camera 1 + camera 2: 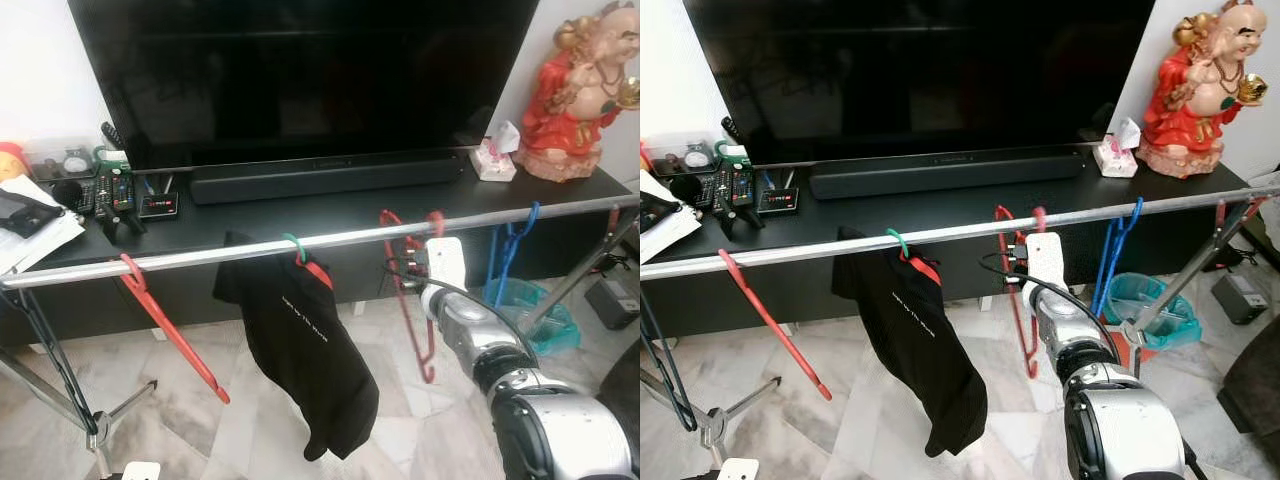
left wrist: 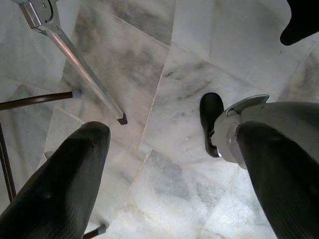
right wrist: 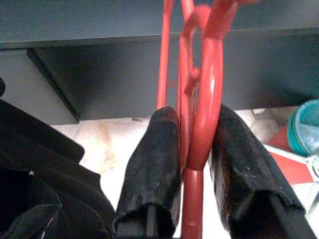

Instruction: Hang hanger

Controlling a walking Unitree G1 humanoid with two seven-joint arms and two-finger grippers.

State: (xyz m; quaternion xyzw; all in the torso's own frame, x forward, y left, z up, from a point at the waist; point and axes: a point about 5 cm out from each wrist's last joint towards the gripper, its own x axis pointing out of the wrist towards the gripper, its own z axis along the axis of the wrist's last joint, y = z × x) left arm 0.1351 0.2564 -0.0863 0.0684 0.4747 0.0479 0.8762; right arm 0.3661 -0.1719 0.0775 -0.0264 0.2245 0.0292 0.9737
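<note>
Right hand clamps the red hanger, hooked over the rail; left hand is spread apart above the floor.

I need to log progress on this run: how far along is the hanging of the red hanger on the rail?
Nearly done. The red hanger already has its hook over the silver rail, beside the black shirt hanging there. In hand: the right gripper has its fingers closed around the hanger's neck. Left: letting go and drawing the arm back. The left gripper hangs idle over the marble floor.
</note>
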